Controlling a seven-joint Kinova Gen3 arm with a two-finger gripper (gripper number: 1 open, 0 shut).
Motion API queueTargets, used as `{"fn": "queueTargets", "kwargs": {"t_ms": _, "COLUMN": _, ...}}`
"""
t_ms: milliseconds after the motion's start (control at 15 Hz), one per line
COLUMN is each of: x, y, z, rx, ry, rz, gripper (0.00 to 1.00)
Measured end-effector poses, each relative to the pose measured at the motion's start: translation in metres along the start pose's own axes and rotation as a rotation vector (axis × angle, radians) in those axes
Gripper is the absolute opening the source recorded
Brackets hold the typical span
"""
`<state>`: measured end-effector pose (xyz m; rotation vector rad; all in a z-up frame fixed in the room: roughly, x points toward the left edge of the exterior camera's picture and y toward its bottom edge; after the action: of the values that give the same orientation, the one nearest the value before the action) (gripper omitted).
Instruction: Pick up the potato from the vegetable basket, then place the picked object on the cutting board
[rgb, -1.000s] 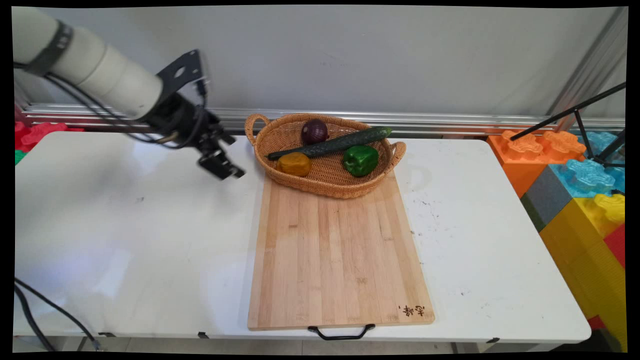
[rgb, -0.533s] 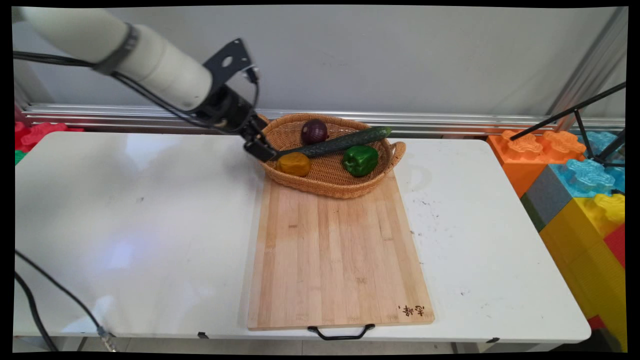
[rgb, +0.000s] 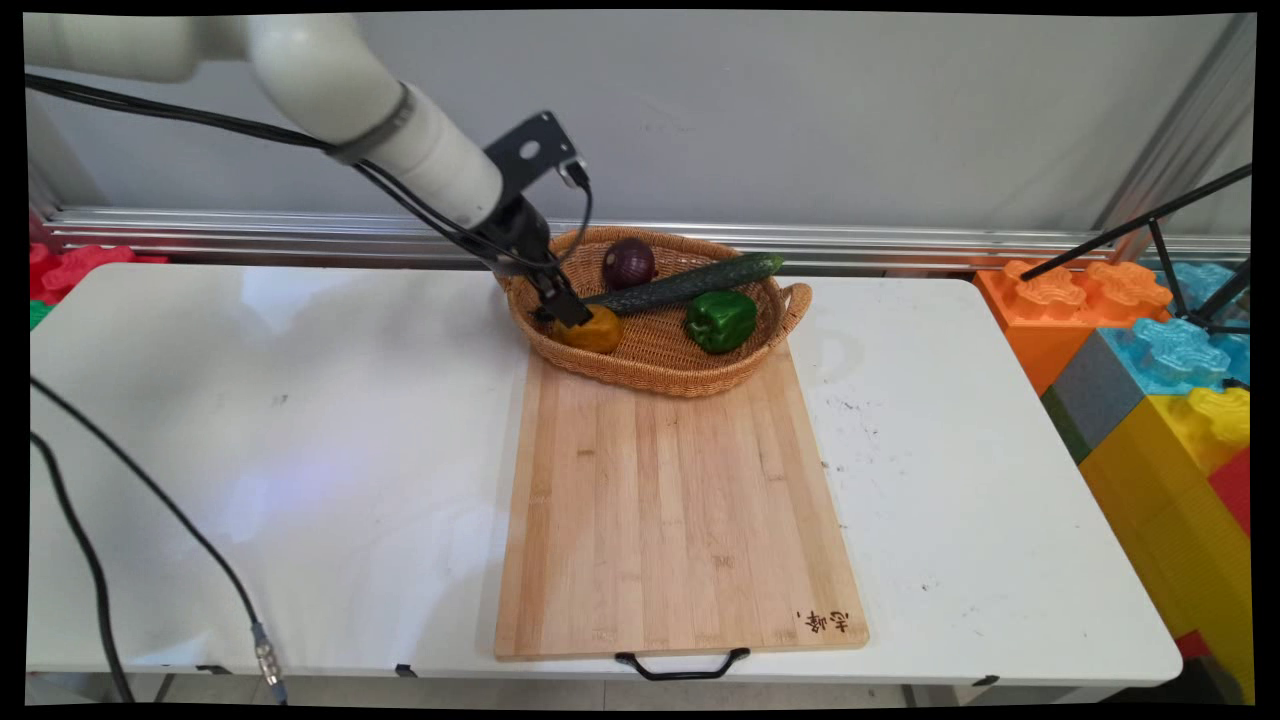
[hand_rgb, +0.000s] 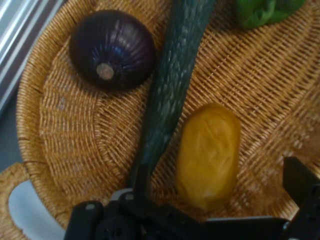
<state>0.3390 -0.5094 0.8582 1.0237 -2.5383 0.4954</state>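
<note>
Cutting board (rgb: 678, 510) bare in front on white surface (rgb: 250, 450), handle over near edge; wide free room left of it. Wicker basket (rgb: 640, 365) at board's far end, left handle hidden behind arm. Claw (hand_rgb: 217, 187) spread apart inside basket's left side, fingers (hand_rgb: 141, 181) straddling yellow vegetable (hand_rgb: 209, 154), contact unclear. Cucumber (hand_rgb: 172, 85) just beside, tip cut off. Red onion (hand_rgb: 112, 49) beyond, green pepper (hand_rgb: 262, 11) mostly cropped. Toy blocks (rgb: 1170, 380) far right.
</note>
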Motion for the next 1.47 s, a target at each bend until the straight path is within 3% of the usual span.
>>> {"fn": "queueTargets", "kwargs": {"t_ms": 333, "x": 0.008, "y": -0.005, "z": 0.040, "rx": -0.016, "ry": -0.063, "rz": 0.015, "gripper": 1.00}}
{"fn": "queueTargets", "kwargs": {"t_ms": 667, "x": 0.014, "y": -0.007, "z": 0.066, "rx": -0.037, "ry": -0.088, "rz": 0.038, "gripper": 1.00}}
{"fn": "queueTargets", "kwargs": {"t_ms": 733, "x": 0.016, "y": -0.007, "z": 0.071, "rx": -0.042, "ry": -0.087, "rz": 0.043, "gripper": 0.00}}
{"fn": "queueTargets", "kwargs": {"t_ms": 1133, "x": 0.027, "y": -0.002, "z": 0.076, "rx": -0.059, "ry": -0.069, "rz": 0.055, "gripper": 0.00}}
{"fn": "queueTargets", "kwargs": {"t_ms": 1467, "x": 0.038, "y": 0.009, "z": 0.050, "rx": -0.023, "ry": -0.008, "rz": 0.094, "gripper": 0.00}}
